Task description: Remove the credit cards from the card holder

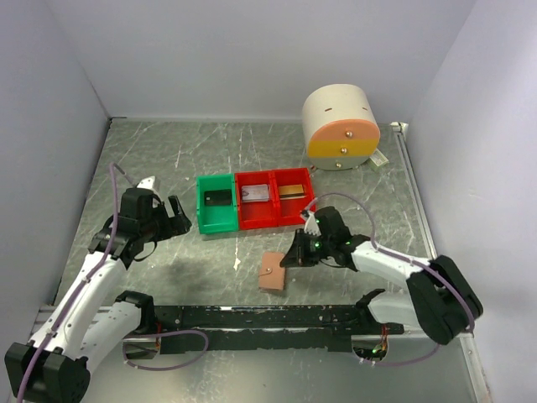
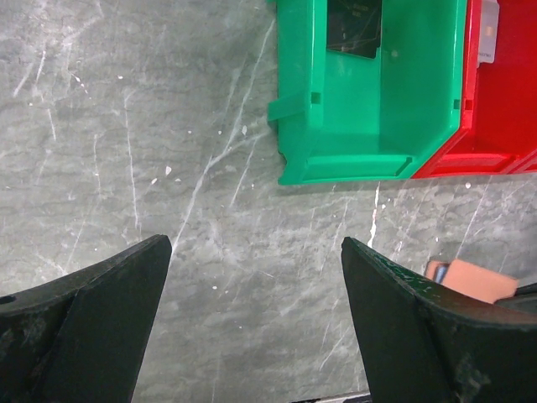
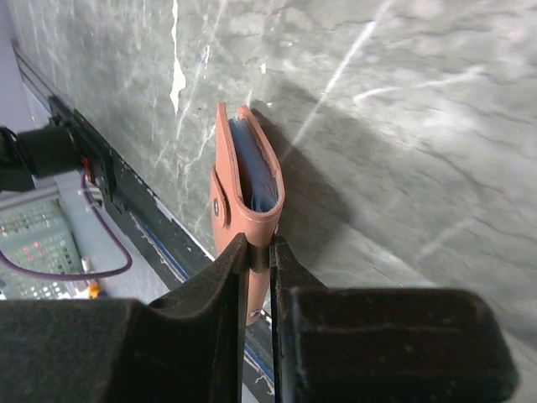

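Note:
The tan leather card holder (image 1: 273,271) is near the table's front centre. My right gripper (image 1: 290,255) is shut on its right edge. In the right wrist view the card holder (image 3: 243,180) stands on edge, folded, pale blue lining showing, pinched between my right gripper's (image 3: 259,243) fingers. No card shows inside it. A dark card (image 1: 216,199) lies in the green bin (image 1: 216,220), a silver-grey card (image 1: 256,192) and a gold-brown card (image 1: 291,190) in the red bins. My left gripper (image 1: 172,217) is open and empty, left of the green bin (image 2: 369,126), above bare table (image 2: 256,243).
Two red bins (image 1: 274,217) adjoin the green one. A big cream cylinder with an orange band (image 1: 340,126) stands at the back right. A black rail (image 1: 252,317) runs along the near edge. Grey walls close in on the left, back and right.

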`<state>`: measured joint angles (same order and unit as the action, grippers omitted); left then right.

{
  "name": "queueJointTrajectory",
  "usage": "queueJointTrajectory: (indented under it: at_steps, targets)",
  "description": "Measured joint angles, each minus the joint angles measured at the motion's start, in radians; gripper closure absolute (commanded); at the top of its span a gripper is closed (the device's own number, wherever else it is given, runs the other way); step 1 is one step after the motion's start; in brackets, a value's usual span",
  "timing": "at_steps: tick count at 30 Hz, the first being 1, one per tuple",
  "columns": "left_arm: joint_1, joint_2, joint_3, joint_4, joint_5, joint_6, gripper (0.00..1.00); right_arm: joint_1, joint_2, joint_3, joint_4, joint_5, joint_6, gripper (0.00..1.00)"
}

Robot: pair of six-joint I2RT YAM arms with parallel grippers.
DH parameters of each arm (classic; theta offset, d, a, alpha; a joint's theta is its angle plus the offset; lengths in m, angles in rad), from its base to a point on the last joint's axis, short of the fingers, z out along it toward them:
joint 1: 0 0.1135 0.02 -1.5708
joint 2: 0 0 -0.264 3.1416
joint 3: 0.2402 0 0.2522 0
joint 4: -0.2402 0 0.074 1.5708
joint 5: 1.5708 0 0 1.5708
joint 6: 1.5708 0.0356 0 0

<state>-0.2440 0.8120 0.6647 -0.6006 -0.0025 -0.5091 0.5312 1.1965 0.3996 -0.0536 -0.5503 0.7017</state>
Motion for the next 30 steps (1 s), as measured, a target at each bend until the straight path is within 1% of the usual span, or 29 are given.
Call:
queueJointTrajectory:
  at_steps: [4, 5, 9, 12, 15, 22, 25, 30]
  targets:
    - [-0.004, 0.016, 0.0, 0.0, 0.014, 0.0, 0.05, 0.077, 0.101, 0.039, 0.048, 0.016, 0.003, 0.8]
    - [-0.005, 0.018, 0.0, 0.0, 0.015, 0.001, 0.05, 0.089, 0.119, 0.05, 0.051, 0.027, 0.003, 0.76]
    - [-0.006, 0.023, 0.0, 0.001, 0.018, 0.006, 0.05, 0.111, 0.158, 0.089, 0.043, 0.085, 0.0, 0.7]
    - [-0.006, 0.021, 0.001, 0.002, 0.019, 0.012, 0.05, 0.112, 0.158, 0.118, 0.013, 0.14, -0.012, 0.64]
    - [-0.006, 0.005, 0.002, 0.007, 0.025, 0.026, 0.05, 0.112, 0.156, 0.145, -0.024, 0.177, -0.04, 0.61]
    - [-0.007, -0.067, 0.002, 0.035, 0.037, 0.056, 0.05, 0.113, 0.139, 0.146, -0.095, 0.236, -0.105, 0.51]
    - [-0.007, -0.092, 0.002, 0.047, 0.05, 0.066, 0.05, 0.113, 0.134, 0.137, -0.11, 0.256, -0.12, 0.49]
    - [-0.007, -0.081, 0.002, 0.061, 0.094, 0.08, 0.05, 0.113, 0.107, 0.109, -0.089, 0.259, -0.104, 0.42]
